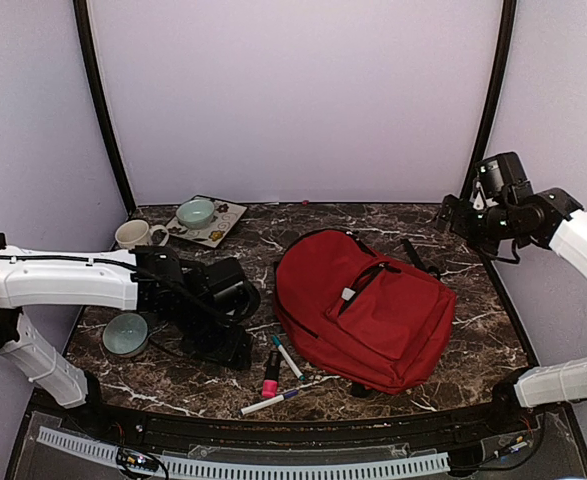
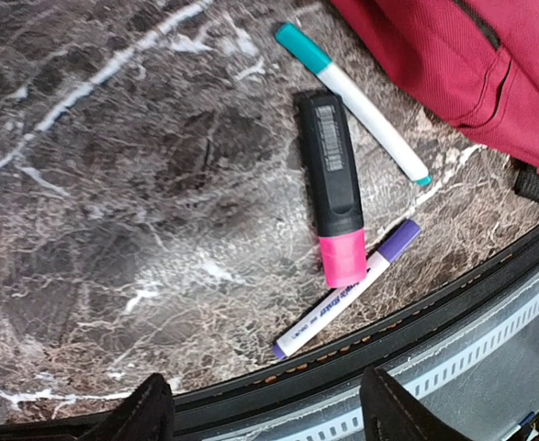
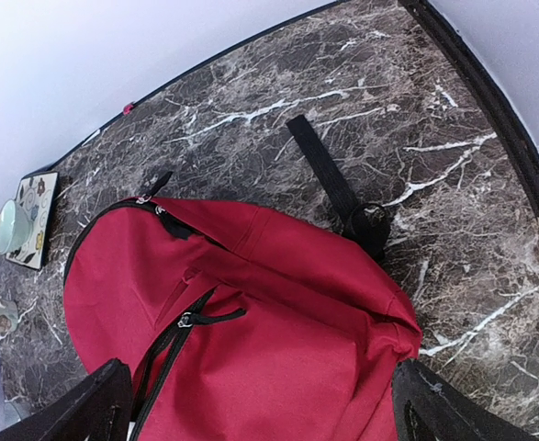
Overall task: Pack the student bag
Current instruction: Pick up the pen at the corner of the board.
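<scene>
The student bag (image 1: 363, 305) is a large red backpack lying flat at the table's middle, with its black zip pull (image 3: 205, 318) on the front pocket. Just left of it lie three pens: a teal-capped white marker (image 2: 353, 101), a black highlighter with a pink cap (image 2: 333, 188) and a purple-capped white marker (image 2: 342, 294). My left gripper (image 2: 269, 413) hangs open over the table's near edge, beside the pens, with nothing between its fingers. My right gripper (image 3: 269, 413) stands open high above the bag (image 3: 278, 349), holding nothing.
A mug (image 1: 138, 235) and a pale green bowl (image 1: 196, 212) on a patterned tray (image 1: 225, 228) stand at the back left. A second pale green bowl (image 1: 125, 334) lies near the left arm. A black strap (image 3: 329, 175) trails behind the bag. A raised black rim (image 2: 416, 312) borders the table's front.
</scene>
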Controlling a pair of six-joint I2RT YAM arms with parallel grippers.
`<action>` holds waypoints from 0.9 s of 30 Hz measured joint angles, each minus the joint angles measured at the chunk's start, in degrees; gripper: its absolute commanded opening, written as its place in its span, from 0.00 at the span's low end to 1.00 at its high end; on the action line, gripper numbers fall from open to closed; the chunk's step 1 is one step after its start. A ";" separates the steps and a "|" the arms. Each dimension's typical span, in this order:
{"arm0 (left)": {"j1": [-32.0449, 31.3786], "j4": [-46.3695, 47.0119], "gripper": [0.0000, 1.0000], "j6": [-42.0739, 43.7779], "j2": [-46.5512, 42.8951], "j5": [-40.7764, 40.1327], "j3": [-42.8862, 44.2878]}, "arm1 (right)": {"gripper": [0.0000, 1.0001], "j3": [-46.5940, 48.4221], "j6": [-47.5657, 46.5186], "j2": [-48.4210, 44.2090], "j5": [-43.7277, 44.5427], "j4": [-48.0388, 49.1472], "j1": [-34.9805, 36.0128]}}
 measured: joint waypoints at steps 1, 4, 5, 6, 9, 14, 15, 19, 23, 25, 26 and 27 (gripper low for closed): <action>-0.42 0.31 0.72 -0.26 0.63 0.00 0.00 | 0.98 0.13 -0.17 0.57 -0.28 0.22 -0.02; -1.42 1.49 0.71 -0.96 2.62 0.28 0.00 | 0.98 0.63 -0.63 1.90 -1.20 0.52 -0.07; -1.62 2.01 0.70 -1.29 3.19 0.35 0.00 | 0.98 0.81 -0.81 2.19 -1.38 0.61 -0.07; -1.64 2.49 0.69 -1.49 3.58 0.39 0.00 | 0.98 0.96 -1.03 2.36 -1.60 0.70 -0.09; -1.66 4.28 0.67 -1.92 4.85 0.44 0.00 | 0.98 1.11 -1.49 2.43 -2.16 0.70 -0.11; -1.66 5.92 0.64 -2.67 8.09 0.39 0.37 | 0.98 1.20 -2.08 2.47 -2.51 0.61 -0.11; -1.66 5.95 0.64 -2.80 8.98 0.39 0.63 | 0.98 1.22 -2.27 2.47 -2.54 0.63 -0.11; -1.64 6.10 0.63 -2.80 12.68 0.39 2.21 | 0.98 1.44 -2.86 2.47 -2.54 0.35 -0.13; -1.57 6.34 0.62 -2.49 15.56 0.61 4.09 | 0.98 1.53 -3.23 2.47 -2.51 0.07 -0.22; -1.57 6.43 0.62 -1.75 16.87 0.92 5.42 | 0.98 1.53 -3.48 2.45 -2.51 -0.09 -0.24; -1.57 6.51 0.61 -1.42 17.55 1.07 6.19 | 0.98 1.53 -3.58 2.47 -2.51 -0.20 -0.26; -1.57 6.56 0.59 -1.16 18.34 1.22 7.15 | 0.98 1.53 -3.69 2.47 -2.51 -0.24 -0.31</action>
